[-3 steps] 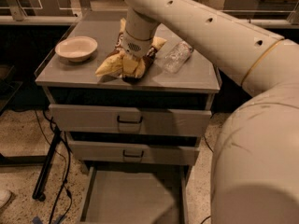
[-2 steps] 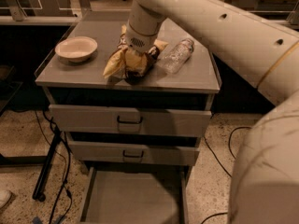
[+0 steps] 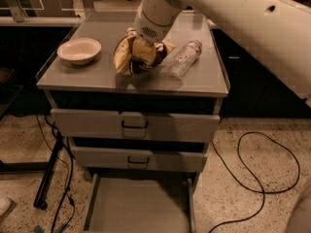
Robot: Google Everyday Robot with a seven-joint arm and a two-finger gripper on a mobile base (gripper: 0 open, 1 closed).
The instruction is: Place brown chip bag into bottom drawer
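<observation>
Camera view | brown chip bag (image 3: pixel 127 57): crumpled, at centre of bench (image 3: pixel 97 77), between bowl (image 3: pixel 79 50) and clear bottle (image 3: pixel 184 58) | gripper (image 3: pixel 143 52): over the bag, fingers clamped on it | bottom drawer (image 3: pixel 138 208): pulled open below two closed upper drawers (image 3: pixel 170 126)

End effector (image 3: pixel 142 58) holds brown chip bag (image 3: pixel 125 52) above cabinet (image 3: pixel 97 75); bottom drawer (image 3: pixel 138 210) open.
</observation>
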